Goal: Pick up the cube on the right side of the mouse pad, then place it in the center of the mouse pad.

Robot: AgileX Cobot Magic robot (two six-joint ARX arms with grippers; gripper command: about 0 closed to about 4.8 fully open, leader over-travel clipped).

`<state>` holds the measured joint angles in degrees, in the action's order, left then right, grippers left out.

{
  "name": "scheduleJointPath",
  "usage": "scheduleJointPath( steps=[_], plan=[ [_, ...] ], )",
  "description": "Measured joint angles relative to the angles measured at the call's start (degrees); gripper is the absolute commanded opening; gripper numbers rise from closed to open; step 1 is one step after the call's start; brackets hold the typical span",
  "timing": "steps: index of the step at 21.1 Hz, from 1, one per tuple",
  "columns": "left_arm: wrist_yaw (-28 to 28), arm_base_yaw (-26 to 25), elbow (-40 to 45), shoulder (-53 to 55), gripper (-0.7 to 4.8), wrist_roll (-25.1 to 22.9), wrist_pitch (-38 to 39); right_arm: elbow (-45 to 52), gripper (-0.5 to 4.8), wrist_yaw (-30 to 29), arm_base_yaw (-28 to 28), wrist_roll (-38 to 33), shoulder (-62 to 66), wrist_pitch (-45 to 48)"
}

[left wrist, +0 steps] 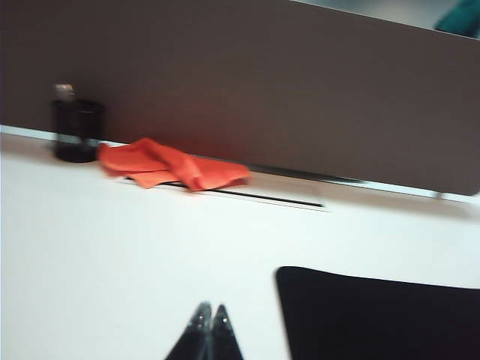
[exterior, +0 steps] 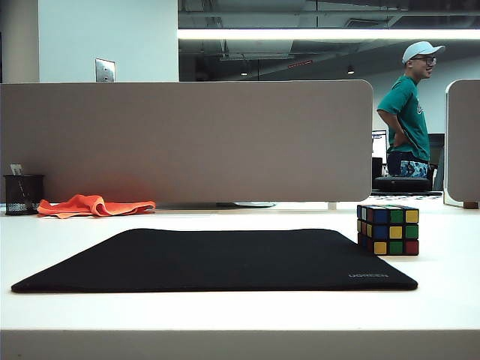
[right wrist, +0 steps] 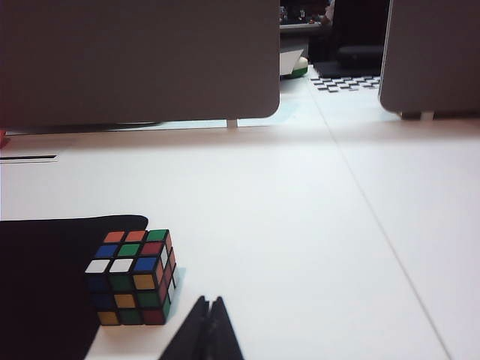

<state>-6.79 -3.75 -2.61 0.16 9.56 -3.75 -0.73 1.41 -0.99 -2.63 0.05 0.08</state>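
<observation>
At the far left of the exterior view a black pen cup (exterior: 23,194) stands by the grey divider (exterior: 187,139), with an orange cloth (exterior: 96,205) beside it. The mouse pad (exterior: 217,259) fills the lower middle (grey lettering at its near right corner). The cube (exterior: 388,229) sits on the white table (exterior: 240,311) just off the pad's right edge. The left gripper (left wrist: 209,311) is clenched empty over bare table; the right gripper (right wrist: 209,304), also clenched empty, hovers near the cube.
</observation>
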Motion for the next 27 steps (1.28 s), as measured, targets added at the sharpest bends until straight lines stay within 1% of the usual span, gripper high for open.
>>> scheduleJointPath(
  steps=[1,3,5,6,7,9,10,12,13,14,15,16,18,23,24,27],
  plan=[
    [-0.7,0.0,-2.7,0.0,-0.04,0.0,2.6,-1.4,-0.03,0.0,0.0,-1.3,0.0,-1.2],
    [-0.7,0.0,-5.8,0.0,-0.04,-0.4,5.1,-4.2,-0.03,0.0,0.0,-1.9,0.0,-2.2],
    [-1.6,0.0,-9.7,0.0,-0.04,-1.0,8.4,-9.6,-0.03,0.0,0.0,-2.1,0.1,-4.4],
    [-2.7,0.0,-12.6,0.9,-0.04,-1.0,10.9,-12.7,-0.03,0.0,0.0,-2.1,0.4,-7.0],
    [-3.4,0.0,-14.4,2.1,-0.04,-1.2,12.5,-14.0,-0.03,0.0,0.0,-2.2,0.7,-8.1],
    [-5.7,0.0,-19.0,5.4,-0.04,-3.6,16.9,-18.0,-0.03,-0.3,0.0,-3.7,1.8,-12.7],
    [-7.3,0.1,-22.5,8.8,-0.04,-5.9,19.3,-21.9,-0.03,-1.9,0.0,-4.0,3.1,-16.0],
    [-8.5,1.4,-26.9,12.9,-0.04,-7.2,19.2,-28.7,-0.03,-3.6,-0.1,-4.1,7.3,-19.1],
    [-9.1,1.7,-28.3,14.0,-0.04,-7.3,19.2,-29.9,-0.03,-3.6,-0.1,-4.1,8.6,-19.7],
    [-10.4,1.8,-31.4,17.0,-0.04,-7.4,20.1,-32.1,-0.03,-3.7,-0.1,-4.2,11.4,-21.1],
    [-10.8,1.8,-32.8,18.5,-0.04,-7.5,21.1,-33.4,-0.03,-3.8,-0.1,-4.2,13.3,-22.1],
    [-11.0,2.4,-35.2,21.1,-0.04,-8.9,24.1,-35.8,-0.03,-4.0,-0.1,-4.2,16.5,-22.3],
    [-12.8,3.7,-37.9,24.5,-0.04,-10.9,28.3,-38.4,-0.03,-4.1,-0.1,-4.2,20.5,-22.1],
    [-15.9,7.1,-39.1,31.3,-0.04,-11.3,28.2,-43.5,-0.03,-4.0,-0.4,-4.2,32.8,-22.6],
    [-16.2,8.7,-39.0,32.5,-0.04,-11.3,28.2,-45.6,-0.03,-4.0,-0.6,-4.2,36.6,-23.3],
    [-16.2,12.1,-39.1,34.8,-0.04,-11.2,28.0,-51.2,-0.03,-1.2,-2.5,-4.2,44.6,-26.6]
  ],
)
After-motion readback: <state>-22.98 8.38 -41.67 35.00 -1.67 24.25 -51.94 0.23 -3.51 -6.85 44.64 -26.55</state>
